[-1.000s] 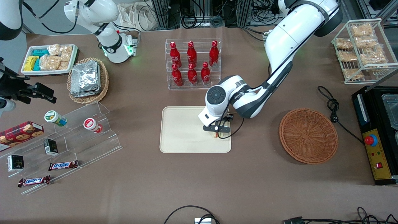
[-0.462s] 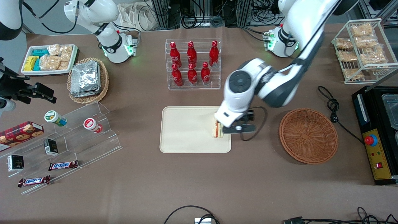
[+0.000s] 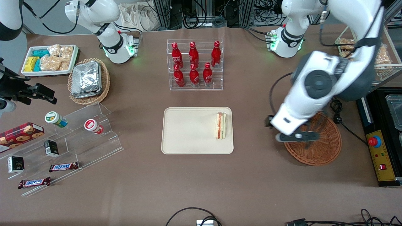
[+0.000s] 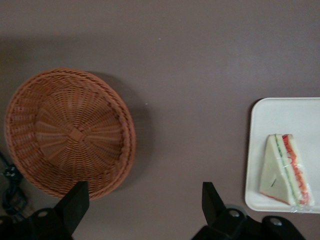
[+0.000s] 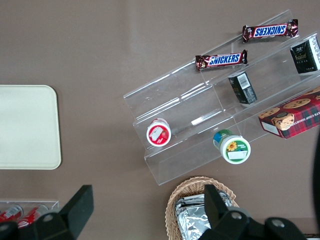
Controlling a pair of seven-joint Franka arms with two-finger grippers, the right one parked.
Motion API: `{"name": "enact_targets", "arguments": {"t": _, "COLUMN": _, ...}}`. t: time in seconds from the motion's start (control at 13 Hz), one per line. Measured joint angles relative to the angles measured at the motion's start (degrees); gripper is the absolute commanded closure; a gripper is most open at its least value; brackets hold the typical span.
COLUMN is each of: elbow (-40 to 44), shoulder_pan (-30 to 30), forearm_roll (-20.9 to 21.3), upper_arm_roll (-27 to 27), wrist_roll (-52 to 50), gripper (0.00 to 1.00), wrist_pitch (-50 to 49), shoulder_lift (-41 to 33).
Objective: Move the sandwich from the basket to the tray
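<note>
Layered triangular sandwich [image 3: 220,126] lies at the tray's [image 3: 188,131] three o'clock; the tool [image 3: 295,136], fingers apart, hangs over the basket [image 3: 323,150].

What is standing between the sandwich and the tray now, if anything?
Nothing visible. The sandwich already lies on the tray, near its edge toward the working arm's end of the table. The basket holds nothing. The tool hangs open and empty above the basket's rim, apart from the sandwich.
</note>
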Motion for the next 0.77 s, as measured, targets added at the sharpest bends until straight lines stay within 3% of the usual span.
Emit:
{"name": "enact_targets", "arguments": {"t": 0.23, "elbow": -0.2, "shoulder_pan": -1.8, "forearm_roll": -7.4, "upper_arm_roll": 10.7, "wrist_roll": 11.1, "gripper": 0.0, "wrist_pitch": -3.9, "shoulder_lift": -5.9}}
{"name": "enact_targets", "arguments": {"t": 0.46, "elbow": -0.5, "shoulder_pan": -7.8, "forearm_roll": -10.7, "upper_arm_roll": 23.6, "wrist_roll": 19.0, "gripper": 0.0, "wrist_pitch": -8.2, "shoulder_lift": -12.5}}
{"name": "enact_targets", "arguments": {"t": 0.77, "elbow": -2.1, "shoulder_pan": -12.1, "forearm_roll": -11.0, "upper_arm_roll": 27.0, "wrist_roll": 19.6, "gripper": 0.0, "wrist_pitch": -10.0, "shoulder_lift": -14.7}}
